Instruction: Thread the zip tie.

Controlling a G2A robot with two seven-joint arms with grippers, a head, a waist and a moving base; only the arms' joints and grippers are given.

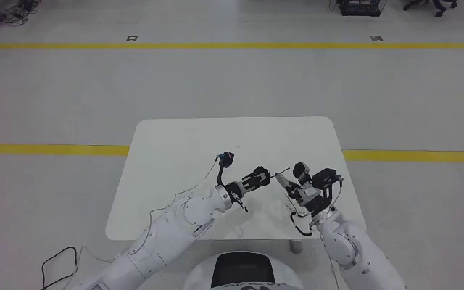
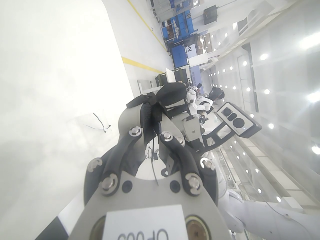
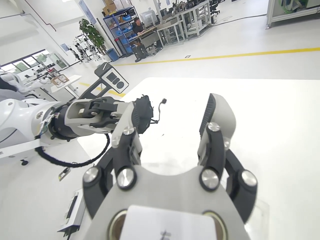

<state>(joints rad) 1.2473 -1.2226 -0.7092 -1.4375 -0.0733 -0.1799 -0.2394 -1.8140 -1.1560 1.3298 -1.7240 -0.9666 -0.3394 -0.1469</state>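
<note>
A thin black zip tie [image 3: 159, 112] sticks out of my left gripper [image 3: 143, 113], which is shut on it; its small head [image 3: 164, 100] curls upward above the table. In the left wrist view, the strap [image 2: 153, 166] trails back between the shut fingers [image 2: 146, 116]. From above, the left gripper [image 1: 261, 176] points at the right gripper [image 1: 293, 181], with the zip tie [image 1: 280, 174] spanning the small gap. My right gripper [image 3: 172, 116] is open with nothing between its ribbed pads [image 3: 207, 113], just short of the zip tie's free end.
Both grippers hover over the middle to right part of the white table [image 1: 181, 145], about midway between its front and back edges. A yellow floor line [image 1: 58, 149] runs behind the table. Benches and racks stand far off in the room.
</note>
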